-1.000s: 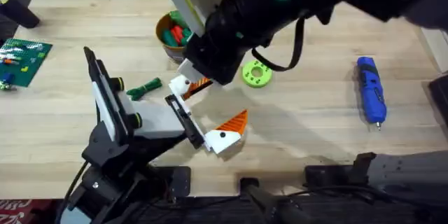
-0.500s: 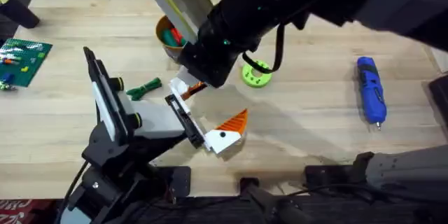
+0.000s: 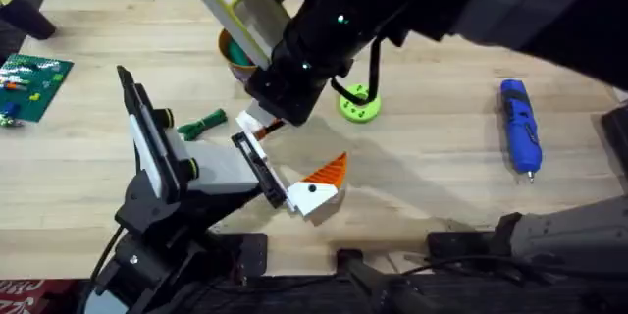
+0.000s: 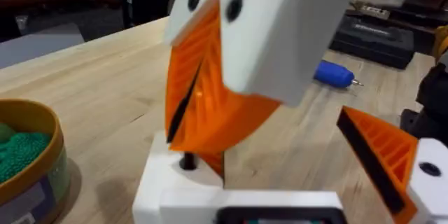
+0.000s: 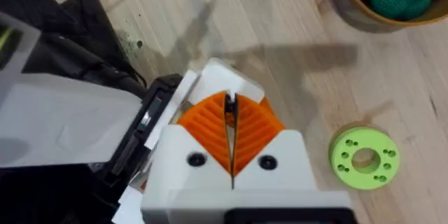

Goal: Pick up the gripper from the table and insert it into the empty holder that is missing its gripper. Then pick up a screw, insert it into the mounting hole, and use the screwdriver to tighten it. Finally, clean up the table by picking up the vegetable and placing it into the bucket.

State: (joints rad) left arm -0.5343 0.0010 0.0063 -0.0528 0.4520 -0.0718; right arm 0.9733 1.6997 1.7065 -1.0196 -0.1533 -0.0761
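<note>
My right gripper (image 3: 261, 120) reaches across the table's middle and is shut on the screw, over the gripper (image 3: 250, 118), a small white block with an orange finger. The right wrist view shows the orange pads (image 5: 210, 122) pressed together over that block (image 5: 220, 77). The block (image 4: 175, 182) sits at the holder's (image 3: 211, 172) front plate, on the side opposite its mounted orange finger (image 3: 322, 179). The holder is my left arm's head, with jaws wide apart. The green vegetable (image 3: 201, 124) lies beside the holder. The bucket (image 3: 233, 54) is half hidden by the right arm. The blue screwdriver (image 3: 520, 137) lies far right. The screw is a small dark piece at the right gripper's fingertips.
A lime-green ring disc (image 3: 359, 105) lies just right of the right gripper. A green board with small parts (image 3: 34, 83) sits at the left edge. Bare wood stretches between the disc and the screwdriver.
The right arm has shifted a little to the left with the screw in its grasp. The holder, vegetable and screwdriver have stayed put.
</note>
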